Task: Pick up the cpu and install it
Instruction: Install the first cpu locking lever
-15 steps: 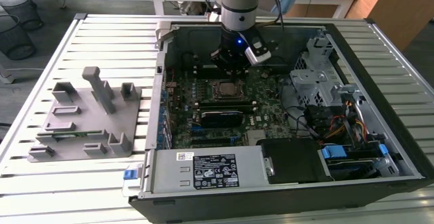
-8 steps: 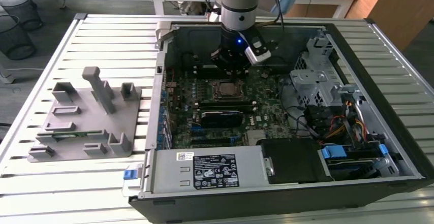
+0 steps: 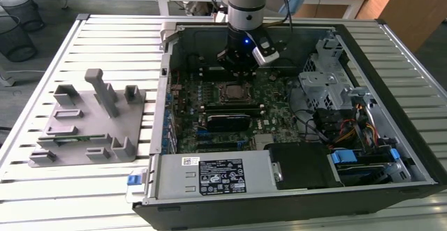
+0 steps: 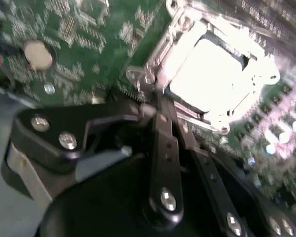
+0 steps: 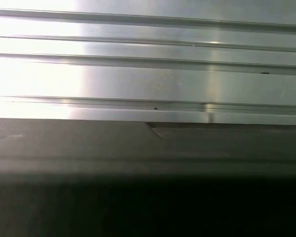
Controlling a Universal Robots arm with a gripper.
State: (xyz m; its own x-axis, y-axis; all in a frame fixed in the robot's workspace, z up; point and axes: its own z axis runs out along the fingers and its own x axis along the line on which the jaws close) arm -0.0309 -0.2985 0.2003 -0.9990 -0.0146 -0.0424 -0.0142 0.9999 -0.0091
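A slatted metal table (image 3: 104,37) carries an open black computer case (image 3: 293,199) lying on its side, and to the exterior view's left of it a grey plastic holder fixture (image 3: 91,121). Inside the case the green motherboard (image 3: 272,118) faces up. The robot arm (image 3: 246,0) reaches down into the case, its gripper (image 3: 237,71) poised just above the CPU socket (image 3: 234,91). In the second wrist view the cpu (image 4: 207,74) sits in the socket frame (image 4: 158,54), its bright metal top showing, just beyond the gripper's (image 4: 153,106) black fingers (image 4: 163,148), which are drawn close together with nothing between them.
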